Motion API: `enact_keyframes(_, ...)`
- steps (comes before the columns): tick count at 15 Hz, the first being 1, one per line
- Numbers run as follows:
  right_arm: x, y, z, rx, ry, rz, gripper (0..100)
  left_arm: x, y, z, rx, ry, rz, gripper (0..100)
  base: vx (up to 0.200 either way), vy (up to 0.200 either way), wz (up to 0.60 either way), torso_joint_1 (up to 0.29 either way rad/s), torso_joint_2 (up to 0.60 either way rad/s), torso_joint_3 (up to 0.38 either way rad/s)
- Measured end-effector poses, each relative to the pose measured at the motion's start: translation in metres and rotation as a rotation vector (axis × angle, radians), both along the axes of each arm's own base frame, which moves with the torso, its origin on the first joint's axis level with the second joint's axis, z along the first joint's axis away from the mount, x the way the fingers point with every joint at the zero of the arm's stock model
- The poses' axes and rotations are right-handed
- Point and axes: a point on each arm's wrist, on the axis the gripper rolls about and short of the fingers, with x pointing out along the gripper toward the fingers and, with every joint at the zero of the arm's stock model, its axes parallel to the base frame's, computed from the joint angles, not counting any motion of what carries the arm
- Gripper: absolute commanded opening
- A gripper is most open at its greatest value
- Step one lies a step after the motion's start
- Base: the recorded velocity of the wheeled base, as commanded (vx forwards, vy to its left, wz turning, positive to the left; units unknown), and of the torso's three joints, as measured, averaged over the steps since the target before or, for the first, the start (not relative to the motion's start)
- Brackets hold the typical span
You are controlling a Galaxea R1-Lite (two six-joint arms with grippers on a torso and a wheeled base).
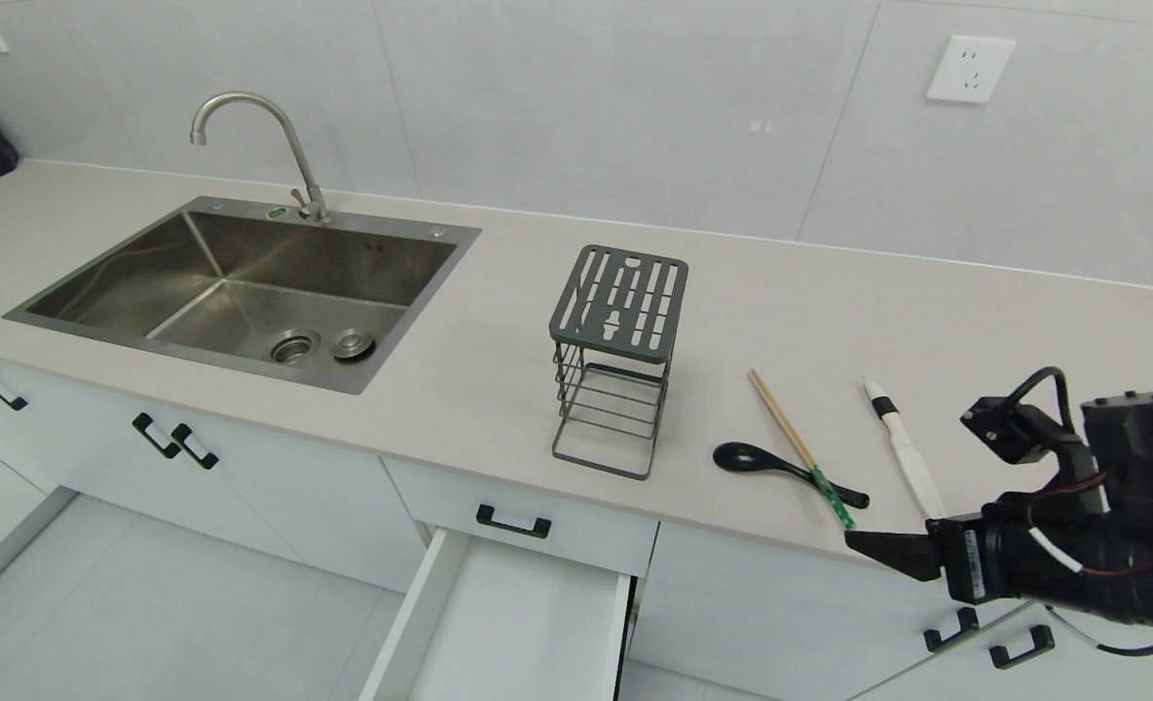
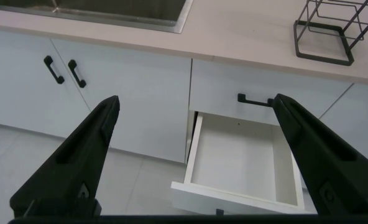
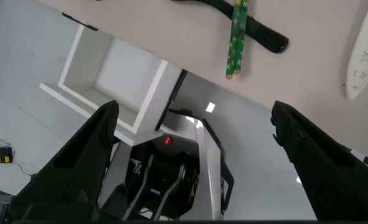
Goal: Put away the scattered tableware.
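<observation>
Black and probably slippery, the spoon [image 1: 781, 465] is lying on the surface [image 1: 499, 389] at the head view's lower right, with light, stiff chopsticks [image 1: 799, 446] crossing its handle; pinching that thin handle end is looking safest. Right gripper [image 3: 190, 124] and left gripper [image 2: 196, 106] are hanging spread wide, holding nothing.

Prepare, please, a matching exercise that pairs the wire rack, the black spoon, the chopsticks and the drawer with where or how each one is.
Column one:
1. wire rack
2. black spoon
3. chopsticks
4. drawer

Column two:
A. pulled open below the counter
B. lying across another utensil's handle
C. standing upright, to the right of the sink
D. lying flat, bowl end toward the rack

Pairs: 1-C, 2-D, 3-B, 4-A.
</observation>
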Motion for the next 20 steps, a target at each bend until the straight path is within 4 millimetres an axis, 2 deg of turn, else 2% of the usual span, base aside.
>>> enact_keyframes(5,0.035,0.017,-0.031,-0.053,-0.046,-0.047,100,0.000,0.000,0.000,0.000,0.000,0.000,100,0.000,0.000,0.00,0.000,0.00,0.000)
enact_keyframes(11,0.052,0.032,-0.066,-0.103,-0.015,-0.059,100,0.000,0.000,0.000,0.000,0.000,0.000,100,0.000,0.000,0.00,0.000,0.00,0.000)
enact_keyframes(16,0.059,0.038,-0.074,-0.106,-0.013,-0.046,100,0.000,0.000,0.000,0.000,0.000,0.000,100,0.000,0.000,0.00,0.000,0.00,0.000)
enact_keyframes(20,0.072,0.042,-0.074,-0.095,-0.043,-0.069,100,0.000,0.000,0.000,0.000,0.000,0.000,100,0.000,0.000,0.00,0.000,0.00,0.000)
